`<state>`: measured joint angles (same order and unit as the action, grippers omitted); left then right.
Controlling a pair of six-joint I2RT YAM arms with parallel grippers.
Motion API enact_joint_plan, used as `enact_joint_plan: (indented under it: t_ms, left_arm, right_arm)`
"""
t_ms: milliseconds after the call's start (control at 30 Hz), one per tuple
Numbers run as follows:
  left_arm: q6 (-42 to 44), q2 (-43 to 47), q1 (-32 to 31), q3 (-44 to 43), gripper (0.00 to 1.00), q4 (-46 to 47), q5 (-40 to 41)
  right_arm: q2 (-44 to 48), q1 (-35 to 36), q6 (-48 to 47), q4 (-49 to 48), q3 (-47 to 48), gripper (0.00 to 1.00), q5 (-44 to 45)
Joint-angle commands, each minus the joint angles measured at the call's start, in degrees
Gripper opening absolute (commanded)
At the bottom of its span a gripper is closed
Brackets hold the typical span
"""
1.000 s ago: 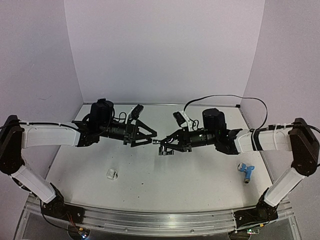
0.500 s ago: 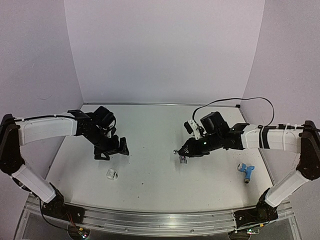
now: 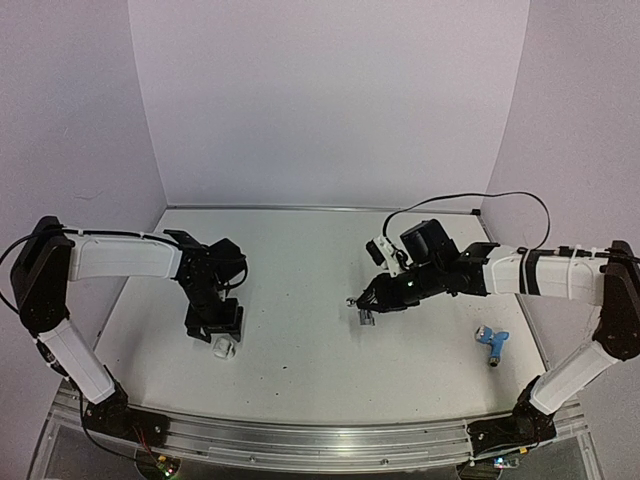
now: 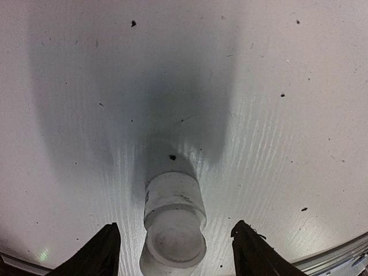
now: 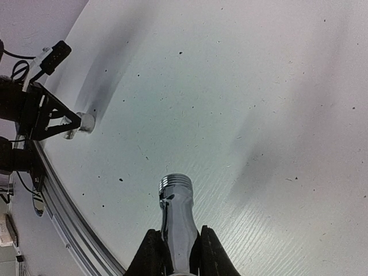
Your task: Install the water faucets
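My right gripper (image 3: pixel 366 305) is shut on the shiny silver faucet (image 5: pixel 176 221), held above the table's middle with its threaded end pointing away from the wrist. The light blue faucet (image 3: pixel 491 340) lies on the table at the right. My left gripper (image 3: pixel 222 338) points down at the near left, open. Its fingertips (image 4: pixel 103 253) stand on either side of a small white stubby fitting (image 4: pixel 174 221) lying on the table, apart from it. That fitting also shows in the top view (image 3: pixel 225 348) and, far off, in the right wrist view (image 5: pixel 85 122).
The white table (image 3: pixel 300 370) ends in a metal rail (image 3: pixel 300 440) at the near edge. Purple walls (image 3: pixel 330 100) close the back and both sides. A black cable (image 3: pixel 470 200) loops over the right arm.
My left arm has swung from the table's middle down to the near left and now hangs over the white fitting. My right gripper has pulled back right and lowered with the silver faucet.
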<state>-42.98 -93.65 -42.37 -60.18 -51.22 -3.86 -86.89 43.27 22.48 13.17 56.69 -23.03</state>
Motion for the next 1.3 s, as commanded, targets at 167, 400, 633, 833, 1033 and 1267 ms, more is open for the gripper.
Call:
enact_joint_plan:
  t_ms: [167,400,633,833,1033,1267]
  left_arm:
    - [1.3,-5.2,-0.6,-2.2,0.51,-1.1,3.3]
    - [2.2,-3.7,-0.8,-3.0,0.21,0.3,1.6]
    - [8.1,-4.0,-0.4,-17.3,0.00,7.8,-12.7]
    - [4.0,-1.3,4.5,-16.4,0.00,28.9,-37.0]
    - [-15.4,4.4,8.0,-7.0,0.00,57.0,-55.7]
    - [-31.8,10.1,8.0,-5.4,0.00,62.9,-61.5]
  right_arm:
    - [2.5,0.1,-0.5,-1.7,1.7,0.00,-1.0]
    - [2.8,0.1,-0.4,-1.8,1.9,0.00,0.4]
    - [8.6,0.0,-4.0,-1.6,-0.5,0.00,15.3]
    - [12.8,0.0,-10.9,-2.6,-0.5,0.00,17.6]
    - [14.5,0.3,-29.8,-2.8,6.2,0.00,4.8]
    - [10.0,9.1,-49.2,-5.9,13.5,0.00,8.2]
